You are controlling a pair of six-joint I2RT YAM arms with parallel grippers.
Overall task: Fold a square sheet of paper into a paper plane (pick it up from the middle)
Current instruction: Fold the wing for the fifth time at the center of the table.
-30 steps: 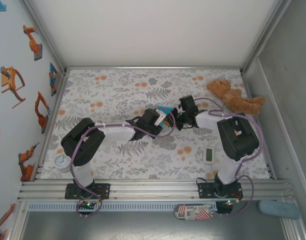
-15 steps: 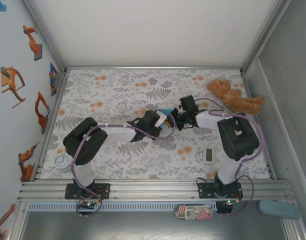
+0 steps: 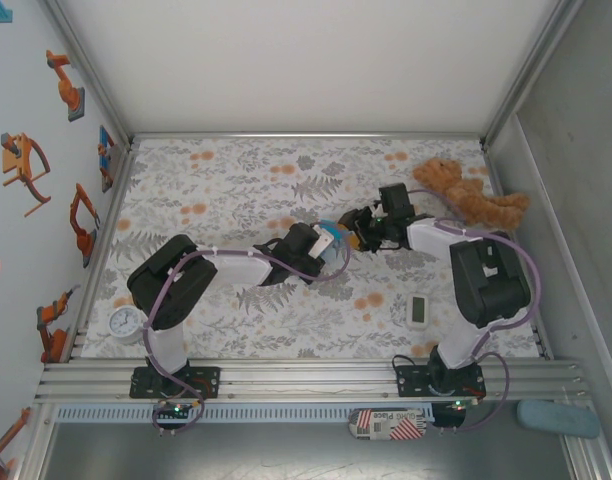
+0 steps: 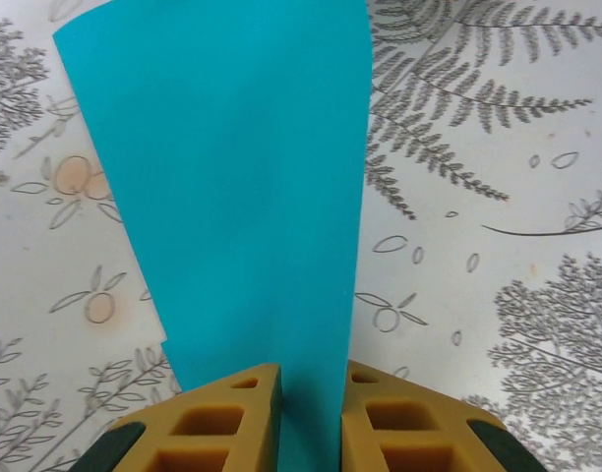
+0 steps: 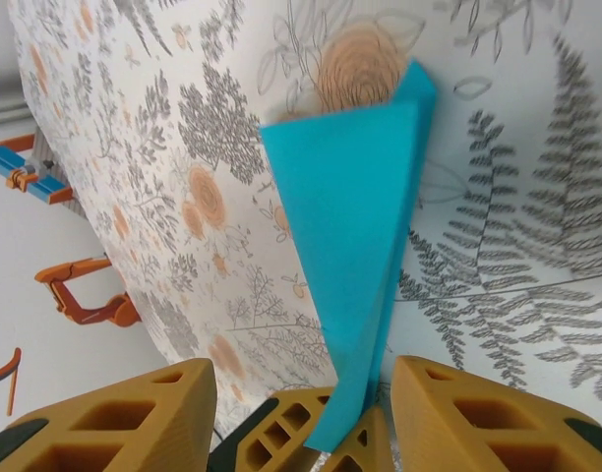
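Observation:
The paper plane [image 4: 232,177] is cyan-blue paper folded into a narrow, tapered wedge with a centre crease. It is held just above the floral table. My left gripper [image 4: 311,393] is shut on its narrow end, both yellow fingers pressed against the paper. From above, the left gripper [image 3: 331,245] sits mid-table with the paper plane [image 3: 329,234] at its tip. My right gripper [image 3: 362,230] faces it from the right. In the right wrist view the right gripper [image 5: 303,372] stands open, its fingers wide either side of the paper plane [image 5: 360,226] and apart from it.
A brown teddy bear [image 3: 471,195] lies at the back right corner. A small white timer [image 3: 418,309] lies at the front right, by the right arm. A round dial [image 3: 124,323] sits at the front left edge. Side walls and a front rail enclose the table.
The right gripper has opened, let go of the paper and drawn back to the right. The left gripper has closed further on the paper and stayed in place.

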